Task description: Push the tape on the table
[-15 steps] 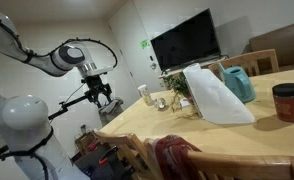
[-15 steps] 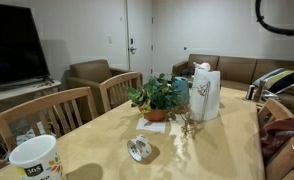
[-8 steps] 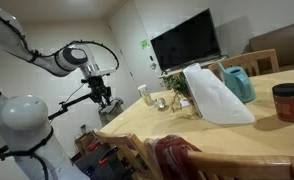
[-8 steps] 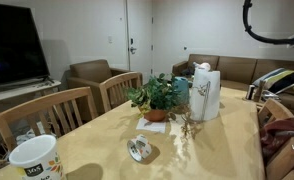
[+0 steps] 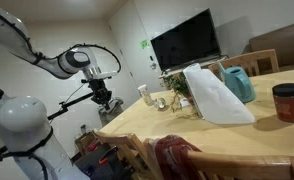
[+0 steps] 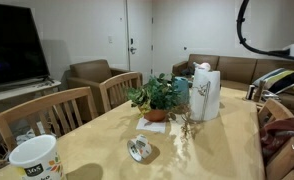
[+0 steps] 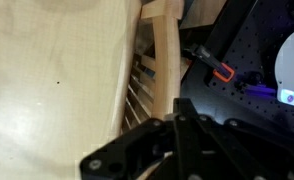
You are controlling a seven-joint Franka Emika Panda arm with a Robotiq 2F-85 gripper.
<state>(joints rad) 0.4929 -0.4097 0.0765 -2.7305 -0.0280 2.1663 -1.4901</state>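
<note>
The tape (image 6: 139, 150) is a small shiny roll standing on its edge on the light wooden table (image 6: 212, 150), in front of the potted plant. It also shows small near the far end of the table (image 5: 187, 135), the tape (image 5: 159, 102) standing beside a white cup. My gripper (image 5: 105, 102) hangs beyond that far end, apart from the tape. In the wrist view the gripper (image 7: 177, 120) is shut with nothing between its fingers, above a chair back (image 7: 167, 50) beside the table's edge (image 7: 112, 90). The tape is out of the wrist view.
A potted plant (image 6: 157, 100), a paper towel roll (image 6: 205, 92) and a white cup (image 6: 35, 160) stand on the table. A black-lidded jar (image 5: 287, 102) and a teal pitcher (image 5: 237, 82) stand near one end. Wooden chairs (image 6: 47, 115) line the side.
The gripper has closed from open to shut. The arm has shifted slightly, coming further into the upper right of an exterior view. The tape has not moved.
</note>
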